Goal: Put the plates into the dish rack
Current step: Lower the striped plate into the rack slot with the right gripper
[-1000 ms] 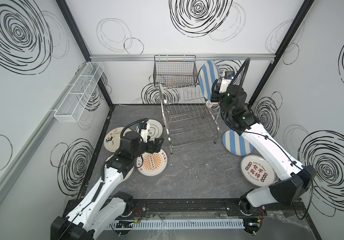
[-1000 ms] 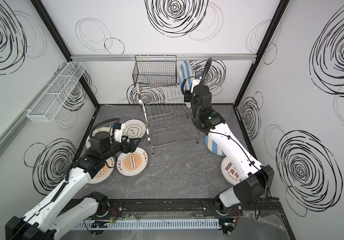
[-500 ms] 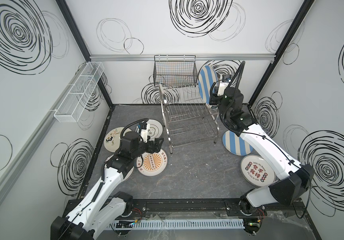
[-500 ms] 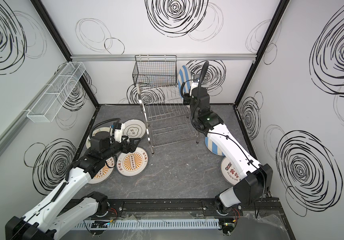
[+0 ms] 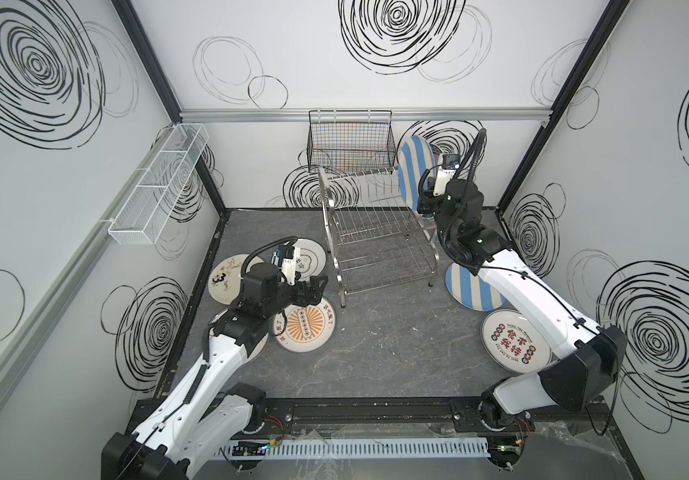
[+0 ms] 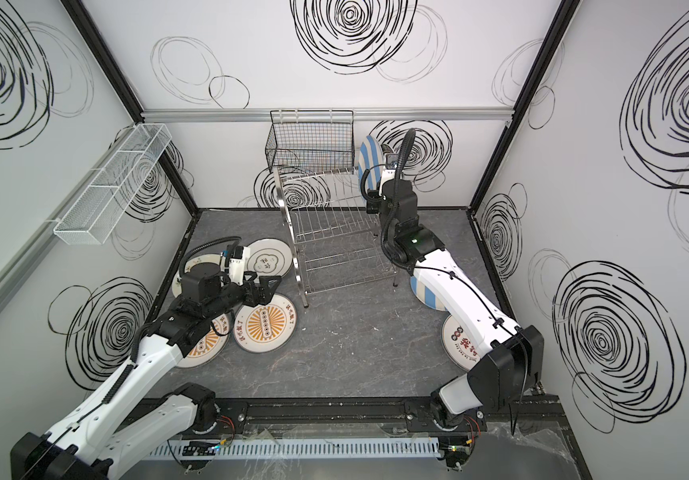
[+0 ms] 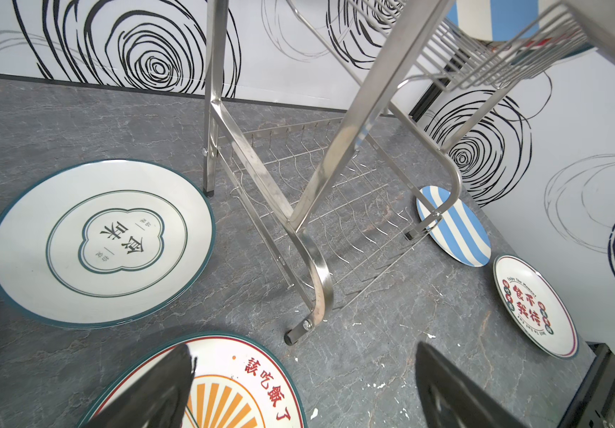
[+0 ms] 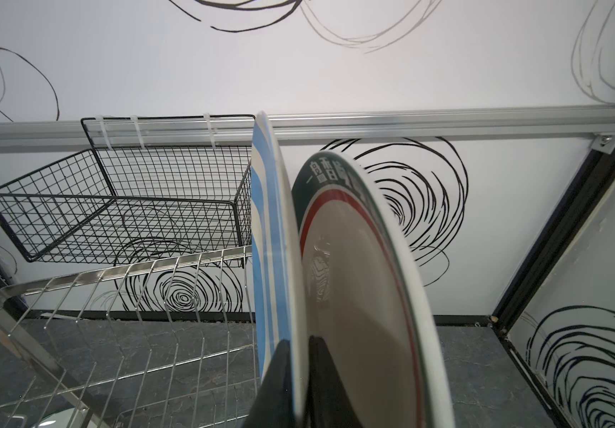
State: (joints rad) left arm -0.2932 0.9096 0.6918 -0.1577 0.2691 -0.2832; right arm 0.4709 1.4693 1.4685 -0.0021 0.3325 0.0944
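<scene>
Where the counter (image 5: 392,357) fills the lower frame in both top views, you see the left hand (image 5: 317,288) spread wide and empty above the sunburst plate (image 5: 304,328) at lower left. Beyond it the green-rimmed plate (image 7: 102,242) lies flat beside the dish rack (image 5: 376,232) at centre. Farther back, right of centre, the striped plate (image 5: 411,174) stands upright at the right end of the rack's upper tier; the right hand (image 8: 298,344) straddles its rim, but you cannot tell whether it presses or stands clear.

"3" on cream plate (image 5: 226,277), "該吃飯了" on sunburst plate (image 7: 246,392)
</scene>
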